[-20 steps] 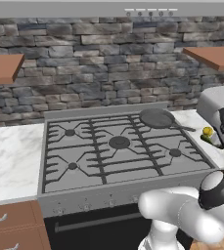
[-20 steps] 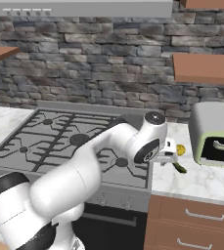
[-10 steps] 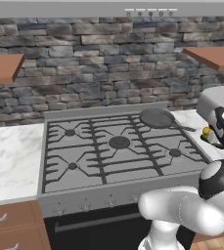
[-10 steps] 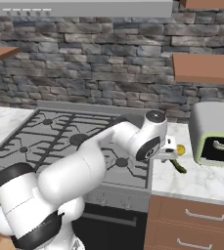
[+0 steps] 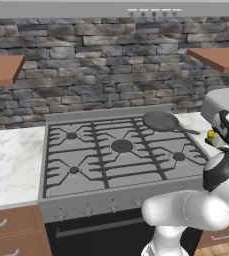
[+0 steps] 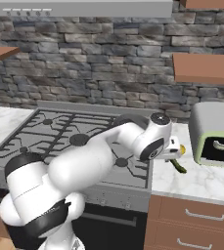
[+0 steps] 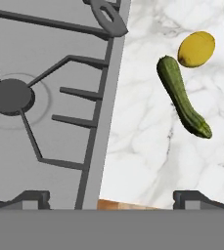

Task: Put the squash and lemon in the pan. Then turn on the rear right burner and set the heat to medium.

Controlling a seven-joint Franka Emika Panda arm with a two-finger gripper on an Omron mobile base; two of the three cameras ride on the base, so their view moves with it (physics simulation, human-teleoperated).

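The dark green squash [image 7: 183, 97] lies on the marble counter right of the stove, and the yellow lemon [image 7: 196, 49] sits just beyond its far end. My gripper [image 7: 114, 199] hovers open above the counter's front edge, with nothing between its fingers and apart from both. From the right base view the squash [image 6: 178, 166] and lemon [image 6: 182, 149] peek out beside my hand. The dark grey pan [image 5: 160, 120] rests on the stove's rear right corner, handle pointing toward the counter. It covers the rear right burner.
A green toaster oven [image 6: 215, 134] stands on the counter right of the squash. The front right burner [image 5: 179, 156] is bare, and control knobs [image 5: 88, 211] line the stove front. A wooden shelf [image 6: 204, 68] hangs above the counter.
My arm's lower links have swung and the hand has edged slightly right over the counter. Squash, lemon and pan have stayed put.
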